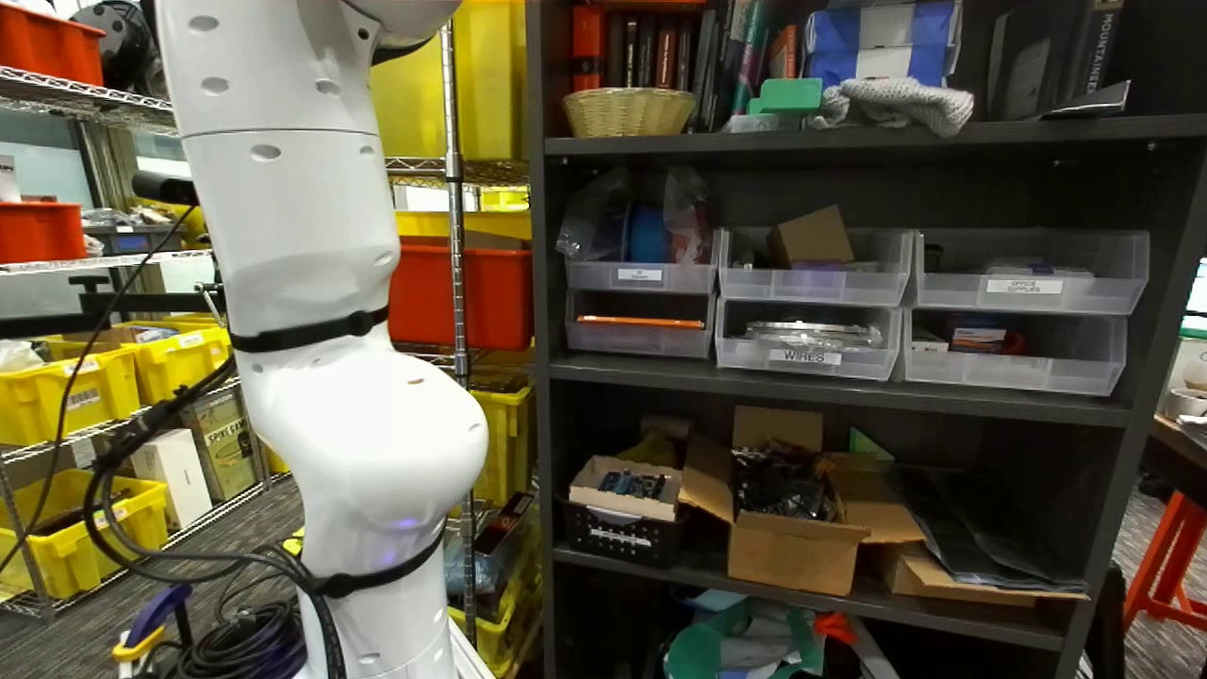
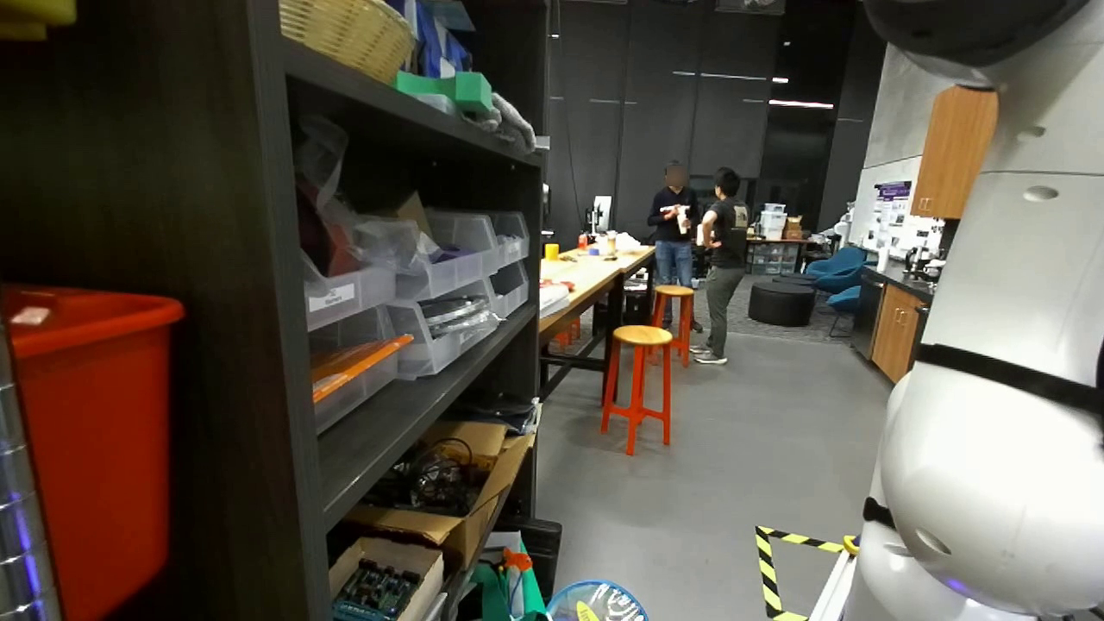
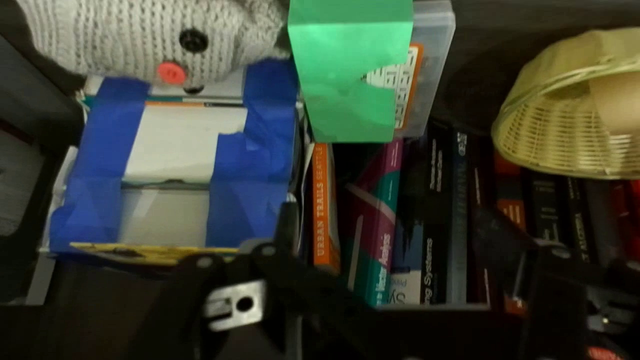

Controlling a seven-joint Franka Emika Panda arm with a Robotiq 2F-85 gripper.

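My gripper (image 3: 390,227) is open, with nothing held, and shows only in the wrist view, which stands upside down. It faces a row of books. An orange book (image 3: 322,210) and a green and purple book (image 3: 384,225) stand between the fingers' lines. A green box (image 3: 345,85) rests against a see-through plastic case (image 3: 434,70). Beside them are a grey knitted toy (image 3: 135,40) with buttons and a bundle with blue tape (image 3: 255,165). A woven basket (image 3: 560,100) lies to the other side. The basket (image 1: 630,113), green box (image 1: 790,94) and toy (image 1: 896,102) also show in an exterior view.
A dark bookcase (image 1: 839,387) holds see-through bins (image 1: 811,283) on its middle shelf and an open cardboard box (image 1: 792,556) below. A wire rack post (image 1: 457,236) and a red bin (image 1: 490,292) stand beside the arm. Stools (image 2: 640,336) and two people (image 2: 729,233) are far back.
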